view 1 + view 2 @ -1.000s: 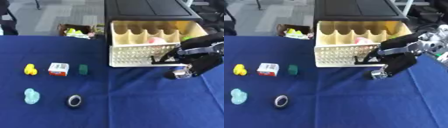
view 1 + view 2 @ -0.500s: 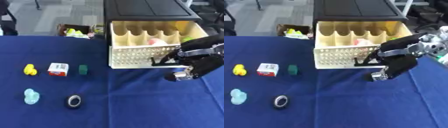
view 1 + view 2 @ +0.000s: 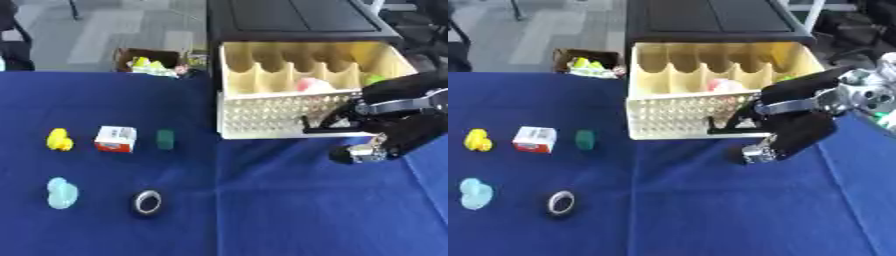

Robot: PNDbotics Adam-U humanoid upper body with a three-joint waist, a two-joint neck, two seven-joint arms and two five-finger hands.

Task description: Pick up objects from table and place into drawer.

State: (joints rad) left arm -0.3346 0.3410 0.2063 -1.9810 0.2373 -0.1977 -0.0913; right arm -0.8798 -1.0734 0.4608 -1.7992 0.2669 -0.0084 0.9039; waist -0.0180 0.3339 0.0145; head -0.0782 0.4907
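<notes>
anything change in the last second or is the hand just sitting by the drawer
Nothing visibly changed. The right robot hand stays at the front of the open drawer, fingers curled. The yellow duck, small box, green piece, light-blue toy and tape roll lie where they were.

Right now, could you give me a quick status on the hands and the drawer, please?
Right hand at the open drawer front, fingers curled, apparently empty. Left hand not visible. Five items wait on the table.

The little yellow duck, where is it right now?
The yellow duck sits on the blue table at the far left, right beside the red and white box and above the pale blue toy.
</notes>
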